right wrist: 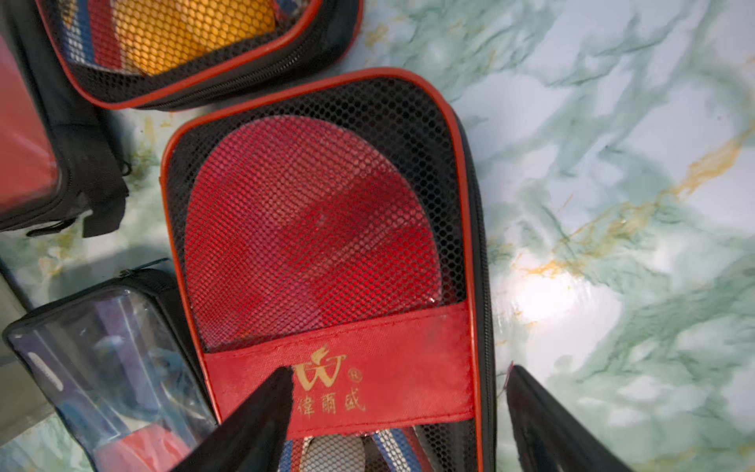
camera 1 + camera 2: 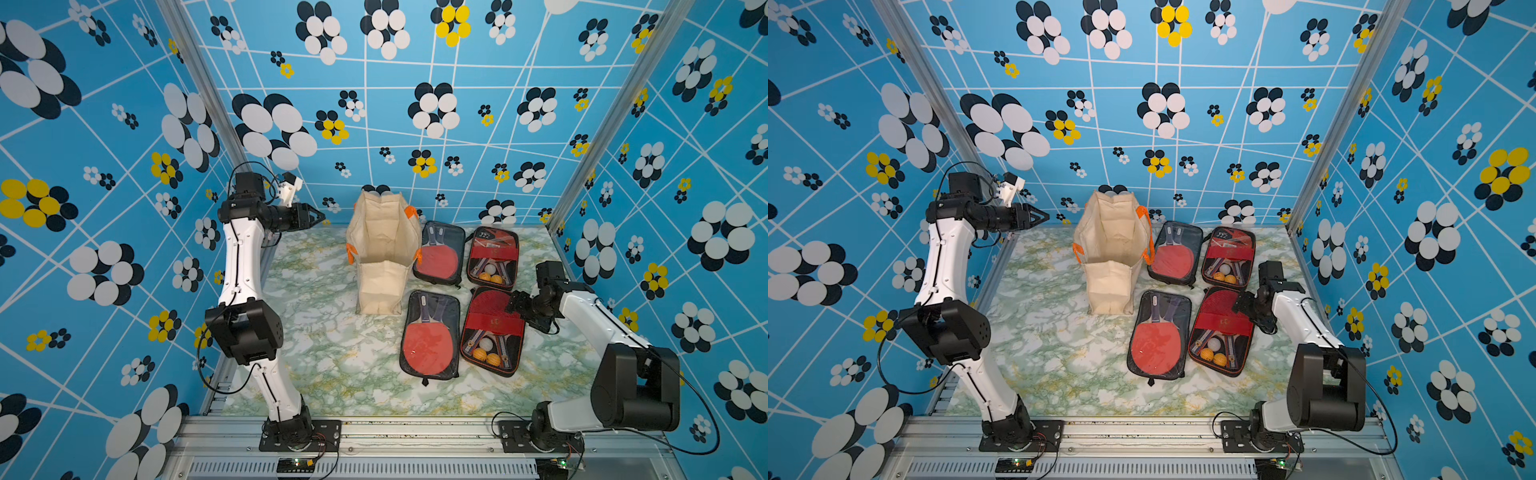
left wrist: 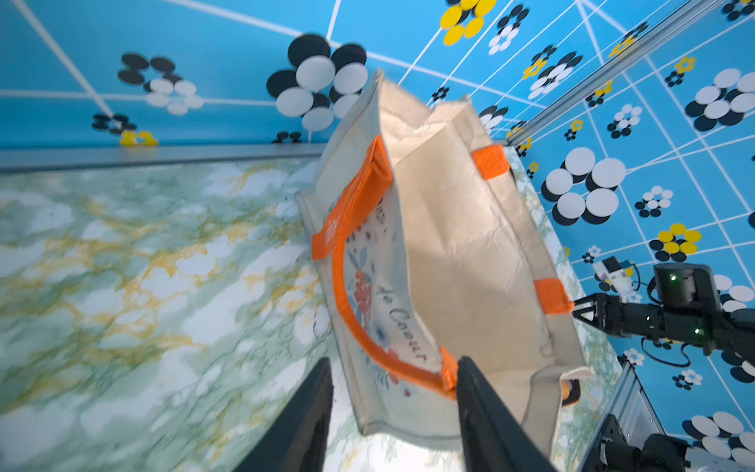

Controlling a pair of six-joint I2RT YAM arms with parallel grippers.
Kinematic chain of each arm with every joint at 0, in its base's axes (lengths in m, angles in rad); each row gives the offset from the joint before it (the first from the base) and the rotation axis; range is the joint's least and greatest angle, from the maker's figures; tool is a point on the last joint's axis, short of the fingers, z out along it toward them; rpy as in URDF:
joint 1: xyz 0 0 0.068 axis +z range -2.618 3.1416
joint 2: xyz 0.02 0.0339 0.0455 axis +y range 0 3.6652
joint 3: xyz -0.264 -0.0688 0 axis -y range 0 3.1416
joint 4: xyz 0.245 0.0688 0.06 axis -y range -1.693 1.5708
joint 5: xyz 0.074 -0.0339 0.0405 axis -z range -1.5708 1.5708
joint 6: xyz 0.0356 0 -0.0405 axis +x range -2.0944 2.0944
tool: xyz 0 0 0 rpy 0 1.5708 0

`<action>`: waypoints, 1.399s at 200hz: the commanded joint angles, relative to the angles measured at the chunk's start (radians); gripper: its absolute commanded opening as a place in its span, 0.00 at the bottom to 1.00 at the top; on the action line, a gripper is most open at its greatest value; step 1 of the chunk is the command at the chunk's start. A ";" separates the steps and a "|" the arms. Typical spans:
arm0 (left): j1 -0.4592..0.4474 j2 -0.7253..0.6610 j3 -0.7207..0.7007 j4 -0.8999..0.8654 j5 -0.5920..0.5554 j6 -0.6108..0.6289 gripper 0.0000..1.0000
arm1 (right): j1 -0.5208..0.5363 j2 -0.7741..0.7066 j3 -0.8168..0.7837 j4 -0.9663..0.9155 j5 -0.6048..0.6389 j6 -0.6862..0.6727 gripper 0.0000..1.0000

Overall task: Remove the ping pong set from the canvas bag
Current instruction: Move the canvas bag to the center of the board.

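**Canvas bag point(image 2: 382, 249) is stood open, with four cases laid beside it**

The left gripper point(image 2: 318, 216) is held up in the air to the left of the canvas bag and is kept apart from it. In the left wrist view its fingers point(image 3: 490, 429) are spread, and nothing is gripped between them. An orange handle point(image 3: 339, 286) of the bag is seen just past them.

The bag is stood upright near the back of the green marble table point(image 2: 324, 332). Its mouth is open to the top.

Just right of the bag, four black paddle cases are laid flat in two rows. The far clear case point(image 2: 440, 253) and the near clear case point(image 2: 430, 336) are placed next to the bag, and a red paddle point(image 2: 428, 347) is seen in each. Further right, the far mesh case point(image 2: 494, 257) and the near mesh case point(image 2: 492, 332) are laid. Orange and white balls point(image 2: 484, 344) are seen inside both.

The right gripper point(image 2: 513, 305) is held over the far end of the near mesh case. In the right wrist view its fingers point(image 1: 253, 429) are spread wide, one over the red band and one over the table. Nothing is gripped.
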 commanded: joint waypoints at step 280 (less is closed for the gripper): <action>-0.168 -0.298 -1.146 1.033 -0.594 -0.103 0.97 | 0.052 0.000 0.240 0.033 0.171 -0.027 0.88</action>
